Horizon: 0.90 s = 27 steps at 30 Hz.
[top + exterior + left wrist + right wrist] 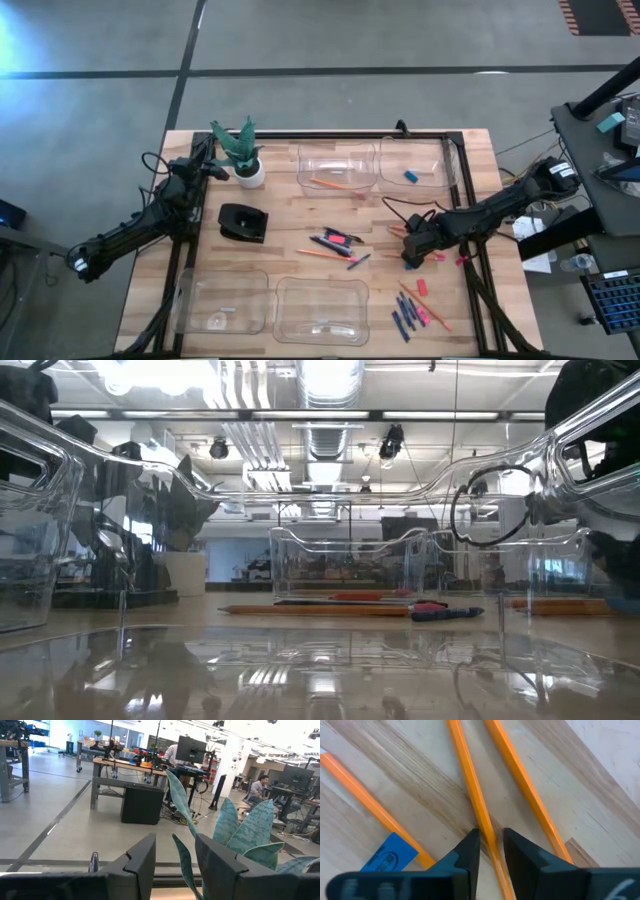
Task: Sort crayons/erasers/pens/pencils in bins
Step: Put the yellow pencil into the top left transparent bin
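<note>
Pencil (479,815) lies between the right gripper's (491,845) nearly pinched fingers on the right part of the table; centre it first.

We note a wooden table (600,785) with three orange pencils (517,775) lying on it, the middle one passing between the right gripper's fingers (470,852).

Orange pencil (479,810) flat on the wood between two dark fingers (470,852) — two more pencils alongside, blue eraser (389,854) nearby
</note>
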Each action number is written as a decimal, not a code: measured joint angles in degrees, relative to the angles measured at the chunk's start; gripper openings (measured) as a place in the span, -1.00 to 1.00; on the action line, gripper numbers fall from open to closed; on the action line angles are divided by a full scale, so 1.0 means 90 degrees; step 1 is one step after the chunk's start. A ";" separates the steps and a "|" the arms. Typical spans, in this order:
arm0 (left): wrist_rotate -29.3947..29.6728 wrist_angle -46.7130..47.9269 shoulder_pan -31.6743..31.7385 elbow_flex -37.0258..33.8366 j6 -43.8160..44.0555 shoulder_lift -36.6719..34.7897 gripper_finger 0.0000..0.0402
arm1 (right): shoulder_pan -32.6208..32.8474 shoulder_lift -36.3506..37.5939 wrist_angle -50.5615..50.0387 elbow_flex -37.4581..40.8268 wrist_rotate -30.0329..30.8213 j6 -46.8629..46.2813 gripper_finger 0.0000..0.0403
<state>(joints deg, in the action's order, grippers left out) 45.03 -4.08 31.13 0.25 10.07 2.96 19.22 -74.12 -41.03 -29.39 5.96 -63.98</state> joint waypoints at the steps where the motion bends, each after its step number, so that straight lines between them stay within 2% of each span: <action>1: -0.0002 0.0000 0.0001 0.0000 0.0000 0.0000 -0.38 | 0.0000 -0.0112 0.0007 -0.0003 0.0000 0.0004 -0.67; 7: -0.0002 0.0000 -0.0002 0.0000 0.0000 0.0000 -0.38 | 0.0000 -0.0573 -0.0060 -0.0208 -0.0010 0.0186 -0.81; 11: 0.0001 0.0000 0.0001 0.0000 0.0000 -0.0002 -0.38 | -0.0002 -0.0587 -0.0097 -0.0382 -0.0046 0.0388 -0.86; 24: -0.0002 0.0000 0.0000 -0.0002 0.0000 -0.0002 -0.38 | -0.0005 0.0379 -0.0222 -0.0953 0.0036 0.0992 -0.89; 27: 0.0001 0.0000 0.0001 -0.0002 0.0000 0.0002 -0.38 | -0.0005 0.0542 -0.0263 -0.1146 0.0262 0.1262 -0.89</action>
<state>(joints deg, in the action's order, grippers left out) 45.04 -4.08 31.14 0.23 10.07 2.98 19.18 -69.24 -43.40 -39.70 8.31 -52.63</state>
